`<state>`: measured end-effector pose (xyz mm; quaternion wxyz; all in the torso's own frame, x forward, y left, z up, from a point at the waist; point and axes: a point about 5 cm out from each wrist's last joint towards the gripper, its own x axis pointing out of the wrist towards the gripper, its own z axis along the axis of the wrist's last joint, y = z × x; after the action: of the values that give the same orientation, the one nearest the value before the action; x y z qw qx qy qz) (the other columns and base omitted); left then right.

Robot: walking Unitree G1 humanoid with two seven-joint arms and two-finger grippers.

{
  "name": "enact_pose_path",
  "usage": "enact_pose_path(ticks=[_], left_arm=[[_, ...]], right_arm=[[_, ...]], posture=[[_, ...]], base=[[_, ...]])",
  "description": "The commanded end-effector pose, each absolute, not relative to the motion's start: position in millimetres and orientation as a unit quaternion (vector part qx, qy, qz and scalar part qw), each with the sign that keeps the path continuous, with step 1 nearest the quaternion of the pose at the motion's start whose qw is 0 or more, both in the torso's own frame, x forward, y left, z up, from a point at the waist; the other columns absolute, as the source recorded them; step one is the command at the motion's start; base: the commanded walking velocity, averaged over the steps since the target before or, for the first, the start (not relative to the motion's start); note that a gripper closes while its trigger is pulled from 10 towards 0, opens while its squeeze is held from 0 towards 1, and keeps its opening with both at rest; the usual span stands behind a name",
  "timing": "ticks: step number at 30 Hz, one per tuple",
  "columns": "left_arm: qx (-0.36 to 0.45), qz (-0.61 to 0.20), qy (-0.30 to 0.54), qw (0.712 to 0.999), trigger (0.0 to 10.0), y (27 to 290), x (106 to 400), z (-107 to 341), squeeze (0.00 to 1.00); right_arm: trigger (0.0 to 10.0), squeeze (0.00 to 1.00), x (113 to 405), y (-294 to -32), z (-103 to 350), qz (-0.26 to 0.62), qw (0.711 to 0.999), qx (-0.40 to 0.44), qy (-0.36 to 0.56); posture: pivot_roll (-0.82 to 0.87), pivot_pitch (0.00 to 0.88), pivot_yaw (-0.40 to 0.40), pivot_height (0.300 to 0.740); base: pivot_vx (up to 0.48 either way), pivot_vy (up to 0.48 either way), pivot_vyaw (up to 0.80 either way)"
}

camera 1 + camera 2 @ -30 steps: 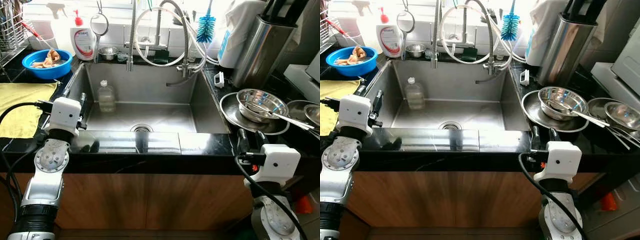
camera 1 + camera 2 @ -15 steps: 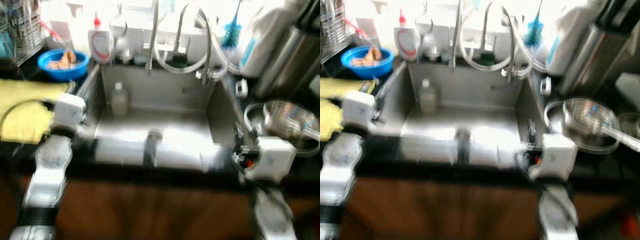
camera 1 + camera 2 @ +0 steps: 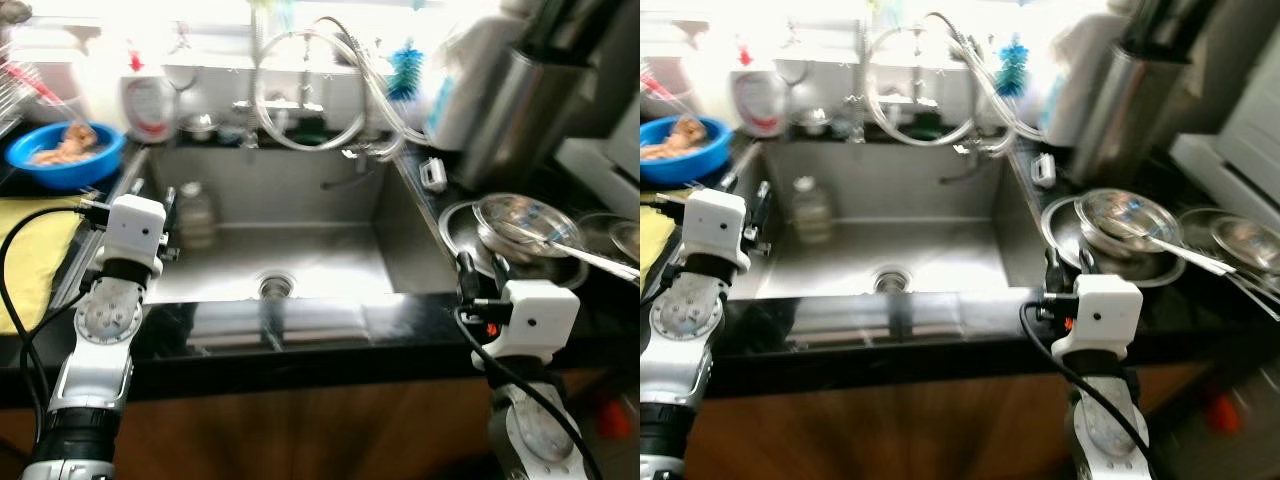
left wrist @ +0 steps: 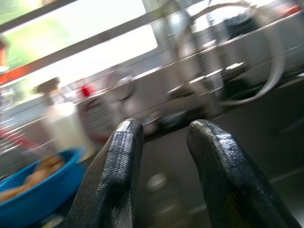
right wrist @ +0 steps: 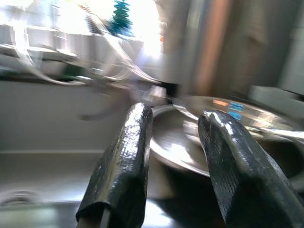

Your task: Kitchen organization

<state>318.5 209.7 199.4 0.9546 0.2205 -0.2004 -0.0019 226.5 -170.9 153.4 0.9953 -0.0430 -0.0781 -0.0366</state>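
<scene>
Stainless sink (image 3: 300, 250) lies before us; wrist views alone show left tool (image 4: 164, 142) and right tool (image 5: 175, 128) released, empty.

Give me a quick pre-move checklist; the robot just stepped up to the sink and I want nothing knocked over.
1. Left end effector open and empty: ok.
2. Right end effector open and empty: ok.
3. Bottle standing upright in the sink: ok.
4. Steel bowl apart from the right end effector: ok, close by on the counter.
5. Head views sharp enough to aim: not ok, slightly blurred.
6. Blue bowl contents identified: cannot tell.
</scene>
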Motion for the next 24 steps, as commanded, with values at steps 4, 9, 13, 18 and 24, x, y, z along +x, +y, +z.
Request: enact_pose_path(ticks=[4,9,13,18,24], left_arm=[[0.221,-0.006,-0.204,0.954,10.0,210.3,317.9,202.5,0.00],[0.220,-0.008,-0.203,0.954,10.0,209.1,318.2,201.8,0.00],[0.220,-0.008,-0.203,0.954,10.0,209.0,318.4,201.9,0.00],[0.220,-0.009,-0.203,0.954,10.0,208.5,318.6,201.9,0.00],[0.209,-0.016,-0.202,0.957,10.0,203.5,319.5,201.0,0.00]], right_arm=[[10.0,0.00,227.3,-169.7,153.1,-0.037,0.996,-0.044,-0.075],[10.0,0.00,226.9,-169.7,152.1,-0.037,0.996,-0.045,-0.073],[10.0,0.00,227.1,-169.7,153.5,-0.036,0.995,-0.043,-0.079],[10.0,0.00,228.3,-170.8,152.4,-0.041,0.995,-0.047,-0.076],[10.0,0.00,228.8,-173.1,155.0,-0.047,0.994,-0.048,-0.081]], posture=[[0.04,0.000,-0.037,0.740],[0.04,0.000,-0.038,0.740],[0.05,0.000,-0.038,0.740],[0.05,0.000,-0.039,0.740],[0.04,0.000,-0.039,0.740]], base=[[0.000,0.000,-0.65],[0.000,0.000,-0.65],[0.000,0.000,-0.43],[0.000,0.000,0.00],[0.000,0.000,0.00]])
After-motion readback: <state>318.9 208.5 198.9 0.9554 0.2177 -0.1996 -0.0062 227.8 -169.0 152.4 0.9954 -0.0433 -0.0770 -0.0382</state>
